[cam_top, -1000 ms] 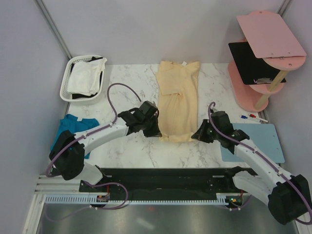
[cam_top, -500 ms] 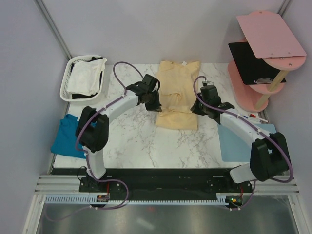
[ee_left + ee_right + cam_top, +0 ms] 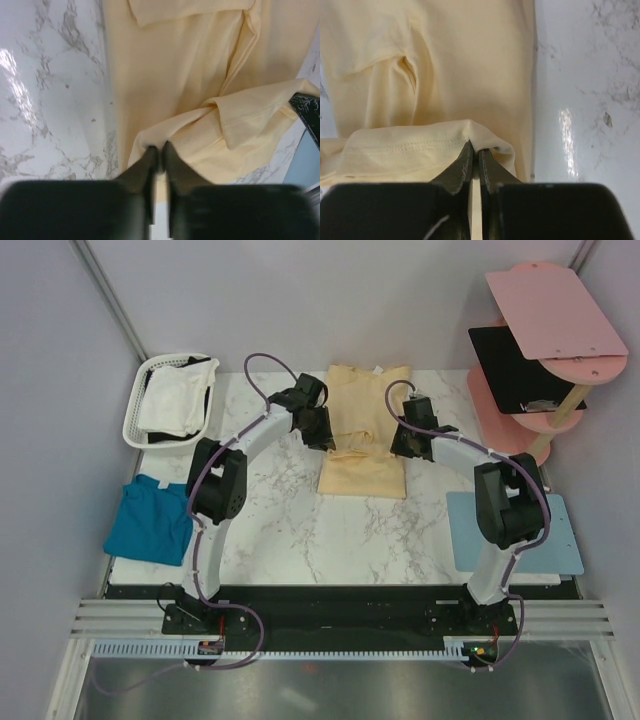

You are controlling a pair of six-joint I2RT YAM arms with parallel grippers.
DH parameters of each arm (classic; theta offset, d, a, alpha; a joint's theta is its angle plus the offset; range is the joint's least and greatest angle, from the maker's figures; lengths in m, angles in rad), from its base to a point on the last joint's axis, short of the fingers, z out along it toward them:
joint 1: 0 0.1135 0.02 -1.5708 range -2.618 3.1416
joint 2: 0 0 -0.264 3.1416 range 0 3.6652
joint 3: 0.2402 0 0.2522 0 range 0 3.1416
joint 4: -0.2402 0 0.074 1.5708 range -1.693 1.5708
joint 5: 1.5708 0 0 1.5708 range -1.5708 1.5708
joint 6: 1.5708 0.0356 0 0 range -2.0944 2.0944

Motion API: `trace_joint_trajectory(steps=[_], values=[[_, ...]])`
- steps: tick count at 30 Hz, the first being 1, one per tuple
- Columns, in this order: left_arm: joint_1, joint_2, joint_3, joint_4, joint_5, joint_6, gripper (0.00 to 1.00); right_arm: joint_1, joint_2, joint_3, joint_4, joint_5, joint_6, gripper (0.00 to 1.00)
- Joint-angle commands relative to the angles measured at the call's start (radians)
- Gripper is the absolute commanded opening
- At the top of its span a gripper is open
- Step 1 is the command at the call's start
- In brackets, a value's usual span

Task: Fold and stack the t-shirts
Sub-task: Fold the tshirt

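Note:
The pale yellow-cream t-shirt (image 3: 365, 430) lies on the marble table at the back middle, its lower half doubled up over the upper half. My left gripper (image 3: 322, 437) is shut on its hem corner at the left side, as the left wrist view (image 3: 161, 149) shows. My right gripper (image 3: 400, 443) is shut on the hem corner at the right side, also seen in the right wrist view (image 3: 475, 148). The teal blue t-shirt (image 3: 150, 522) lies at the table's left edge. The white t-shirt (image 3: 178, 400) lies in the basket.
A white slotted basket (image 3: 135, 412) stands at the back left. A light-blue mat (image 3: 512, 533) lies at the right front. A pink tiered stand (image 3: 530, 360) with a black board stands at the back right.
Both grippers have carried the yellow shirt's hem from the near side toward the back, folding the lower half over the upper half. The arms are now stretched far forward.

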Motion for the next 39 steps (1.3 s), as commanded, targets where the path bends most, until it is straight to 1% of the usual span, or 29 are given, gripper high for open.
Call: trace_joint_trajectory(steps=[1, 2, 3, 4, 5, 6, 7, 8, 10, 11, 13, 14, 16, 17, 18, 20, 21, 23, 25, 28, 31, 33, 34, 37, 38, 39], values=[[0.04, 0.051, 0.14, -0.026, 0.053, 0.07, 0.58, -0.01, 0.064, 0.14, 0.064, 0.072, -0.034, 0.19], [0.046, 0.043, 0.153, -0.027, 0.044, 0.07, 0.72, -0.01, 0.065, 0.148, 0.072, 0.09, -0.04, 0.36], [0.051, 0.029, 0.154, -0.026, 0.027, 0.075, 0.99, -0.012, 0.041, 0.145, 0.09, 0.104, -0.049, 0.46], [0.051, 0.014, 0.151, -0.026, -0.007, 0.081, 1.0, -0.012, 0.02, 0.125, 0.101, 0.139, -0.057, 0.57], [0.051, -0.001, 0.144, -0.024, -0.014, 0.098, 1.0, -0.012, -0.008, 0.105, 0.13, 0.153, -0.061, 0.79], [0.051, -0.043, 0.116, -0.024, -0.019, 0.104, 1.0, -0.01, -0.075, 0.082, 0.144, 0.167, -0.063, 0.91], [0.051, -0.066, 0.095, -0.023, -0.036, 0.107, 1.0, -0.012, -0.112, 0.032, 0.153, 0.194, -0.061, 0.98], [0.051, -0.092, 0.034, -0.007, -0.038, 0.107, 1.0, -0.01, -0.176, 0.006, 0.171, 0.198, -0.066, 0.98], [0.051, -0.167, -0.045, 0.022, -0.036, 0.1, 1.0, -0.01, -0.226, -0.049, 0.163, 0.199, -0.055, 0.98], [0.049, -0.19, -0.133, 0.039, -0.028, 0.086, 1.0, -0.012, -0.259, -0.065, 0.138, 0.19, -0.045, 0.98], [0.049, -0.257, -0.223, 0.108, -0.01, 0.069, 0.97, -0.013, -0.275, -0.105, 0.107, 0.158, -0.029, 0.98], [0.049, -0.274, -0.311, 0.134, 0.004, 0.051, 0.96, -0.013, -0.281, -0.122, 0.08, 0.12, -0.011, 0.98], [0.048, -0.317, -0.39, 0.197, 0.033, 0.023, 0.92, -0.018, -0.284, -0.177, 0.058, 0.075, 0.011, 0.98], [0.048, -0.33, -0.466, 0.226, 0.05, 0.017, 0.91, -0.016, -0.289, -0.203, 0.06, 0.035, 0.021, 0.97], [0.048, -0.339, -0.5, 0.273, 0.064, 0.008, 0.88, -0.018, -0.293, -0.253, 0.061, 0.02, 0.047, 0.96], [0.046, -0.351, -0.579, 0.31, 0.094, -0.019, 0.85, -0.016, -0.31, -0.304, 0.08, 0.001, 0.072, 0.92], [0.045, -0.353, -0.6, 0.344, 0.107, -0.026, 0.84, -0.018, -0.319, -0.353, 0.086, -0.003, 0.093, 0.92], [0.042, -0.364, -0.66, 0.379, 0.117, -0.052, 0.84, -0.018, -0.347, -0.398, 0.116, -0.006, 0.112, 0.91], [0.042, -0.367, -0.703, 0.422, 0.127, -0.074, 0.83, -0.022, -0.359, -0.436, 0.123, -0.014, 0.126, 0.9], [0.039, -0.364, -0.723, 0.451, 0.142, -0.089, 0.83, -0.032, -0.364, -0.464, 0.129, -0.034, 0.146, 0.87], [0.036, -0.345, -0.725, 0.465, 0.147, -0.094, 0.82, -0.03, -0.35, -0.49, 0.158, -0.052, 0.176, 0.81], [0.033, -0.328, -0.722, 0.468, 0.15, -0.097, 0.79, -0.03, -0.333, -0.507, 0.193, -0.12, 0.196, 0.79], [0.031, -0.321, -0.717, 0.473, 0.153, -0.1, 0.78, -0.03, -0.315, -0.515, 0.204, -0.138, 0.217, 0.76], [0.025, -0.29, -0.708, 0.485, 0.168, -0.108, 0.68, -0.03, -0.283, -0.541, 0.27, -0.202, 0.262, 0.68], [0.025, -0.281, -0.705, 0.491, 0.173, -0.109, 0.61, -0.03, -0.275, -0.553, 0.285, -0.223, 0.271, 0.64], [0.023, -0.267, -0.7, 0.494, 0.179, -0.109, 0.54, -0.03, -0.269, -0.558, 0.313, -0.238, 0.281, 0.54]])
